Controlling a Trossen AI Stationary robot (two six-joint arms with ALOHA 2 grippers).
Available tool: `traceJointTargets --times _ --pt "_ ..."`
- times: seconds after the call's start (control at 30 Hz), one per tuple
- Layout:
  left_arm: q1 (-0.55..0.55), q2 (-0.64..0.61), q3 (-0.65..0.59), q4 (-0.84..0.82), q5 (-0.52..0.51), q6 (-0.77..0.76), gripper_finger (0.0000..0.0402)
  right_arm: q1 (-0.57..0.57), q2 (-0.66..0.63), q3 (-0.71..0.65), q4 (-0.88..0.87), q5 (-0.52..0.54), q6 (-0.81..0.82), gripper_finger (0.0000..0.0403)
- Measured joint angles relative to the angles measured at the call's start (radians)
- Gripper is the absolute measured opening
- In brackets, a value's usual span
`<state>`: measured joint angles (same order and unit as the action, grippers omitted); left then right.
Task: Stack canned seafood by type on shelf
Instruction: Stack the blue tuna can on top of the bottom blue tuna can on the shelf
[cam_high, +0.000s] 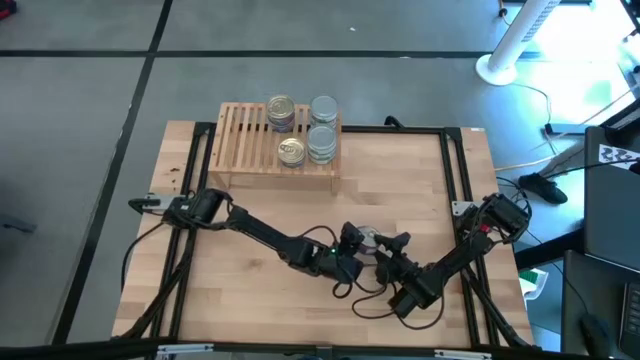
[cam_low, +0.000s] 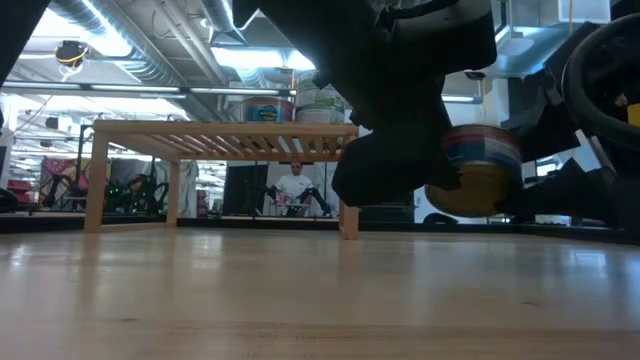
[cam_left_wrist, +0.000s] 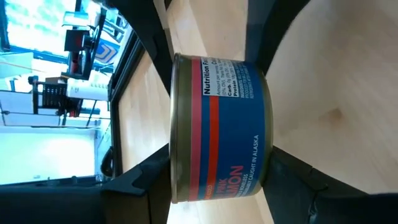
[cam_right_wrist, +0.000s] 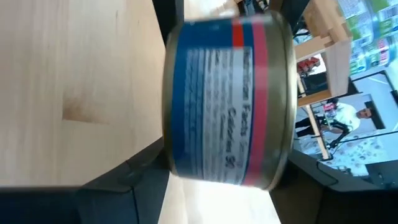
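Between the two grippers near the middle of the surface (cam_high: 250, 290), a salmon can (cam_left_wrist: 219, 127) is being handed across, lifted clear of the wood: the left gripper (cam_high: 352, 238) is clamping it, while the right gripper (cam_high: 388, 246) is bracketing it with jaws parting. Being rigid, smooth-walled and fairly heavy, it is asking for a grip across its curved side. Wrist views are showing its label; the high view is showing the shelf (cam_high: 240, 135) beyond, carrying stacked gold-lidded cans (cam_high: 282, 112) and silver-lidded cans (cam_high: 322, 130).
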<state>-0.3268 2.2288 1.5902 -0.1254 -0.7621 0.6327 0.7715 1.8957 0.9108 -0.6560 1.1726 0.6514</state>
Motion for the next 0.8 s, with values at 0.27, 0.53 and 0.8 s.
traceJointTargets --times 0.27,0.53,0.8 --pt "-0.009 0.000 0.000 -0.139 -0.027 -0.102 0.0193 0.000 0.000 0.000 -0.002 -0.070 -0.003 0.0239" --pt "-0.033 -0.002 0.000 -0.262 -0.186 -0.160 0.0193 0.000 0.000 0.000 -0.006 -0.108 -0.003 0.0239" --pt "-0.062 -0.069 0.000 -0.387 -0.276 -0.301 0.0193 0.000 -0.060 0.000 -0.135 -0.118 0.045 0.0239"
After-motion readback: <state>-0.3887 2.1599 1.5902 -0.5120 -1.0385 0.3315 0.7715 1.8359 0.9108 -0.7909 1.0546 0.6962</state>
